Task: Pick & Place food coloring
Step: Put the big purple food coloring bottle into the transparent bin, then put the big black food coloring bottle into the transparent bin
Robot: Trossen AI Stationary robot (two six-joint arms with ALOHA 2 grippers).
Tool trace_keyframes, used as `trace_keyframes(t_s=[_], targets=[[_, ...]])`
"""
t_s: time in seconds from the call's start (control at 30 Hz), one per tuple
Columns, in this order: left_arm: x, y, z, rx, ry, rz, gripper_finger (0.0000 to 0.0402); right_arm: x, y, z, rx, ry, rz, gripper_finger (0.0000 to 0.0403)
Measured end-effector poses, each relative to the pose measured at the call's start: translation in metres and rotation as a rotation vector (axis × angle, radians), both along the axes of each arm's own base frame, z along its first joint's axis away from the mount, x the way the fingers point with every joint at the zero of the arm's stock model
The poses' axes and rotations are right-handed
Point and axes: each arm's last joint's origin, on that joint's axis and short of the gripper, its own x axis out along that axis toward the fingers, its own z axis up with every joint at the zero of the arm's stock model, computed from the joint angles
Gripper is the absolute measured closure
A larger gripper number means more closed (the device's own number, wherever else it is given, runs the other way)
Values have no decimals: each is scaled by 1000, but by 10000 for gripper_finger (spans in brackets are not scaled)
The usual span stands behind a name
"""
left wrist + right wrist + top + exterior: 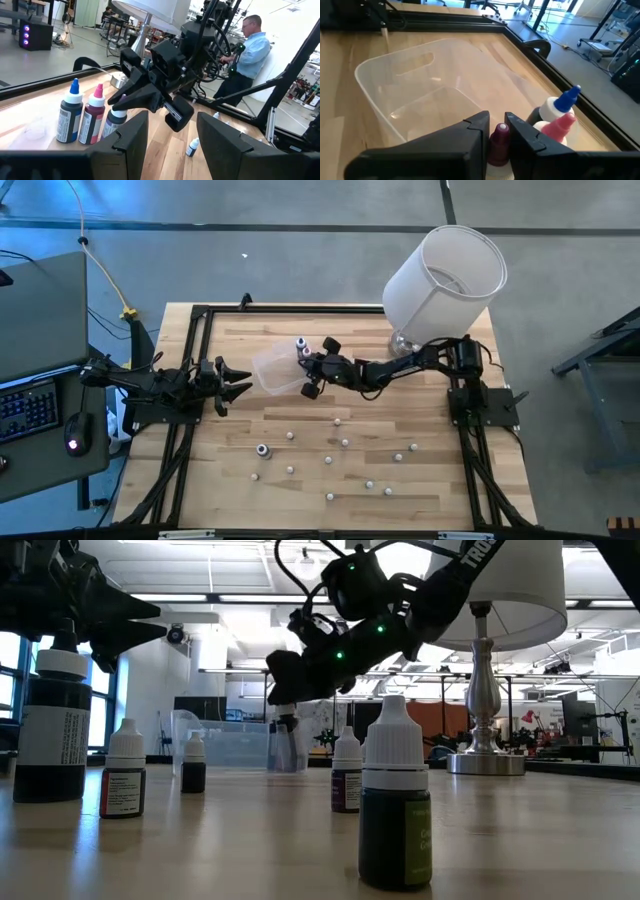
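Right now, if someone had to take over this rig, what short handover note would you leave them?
Right gripper: over the table's middle, over the clear tub's right end, fingers close around the purple-topped bottle; grip looks nearly closed, whether it holds I cannot tell.
Left gripper: waiting at the left edge, open, empty.
Bottles: blue-topped and pink-topped ones stand beside the purple one, inside the tub. Many small white-capped bottles stand scattered over the near half of the table.
Done: the blue-, pink- and purple-topped bottles are in the tub.
Left: likely everything else still needs placing.
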Motion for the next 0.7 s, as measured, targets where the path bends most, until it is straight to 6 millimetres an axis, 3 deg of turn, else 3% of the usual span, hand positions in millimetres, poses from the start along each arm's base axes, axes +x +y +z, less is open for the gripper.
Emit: trace_keyframes(t_s=[0.17, 0.47, 0.7], targets=[[0, 0, 0, 0, 0, 0, 234, 0, 0, 0, -6, 4, -17, 348], [0, 0, 0, 0, 0, 0, 234, -2, 2, 0, -97, 50, -58, 283], [0, 0, 0, 0, 0, -1, 234, -9, 39, 49, -193, -34, 48, 261]])
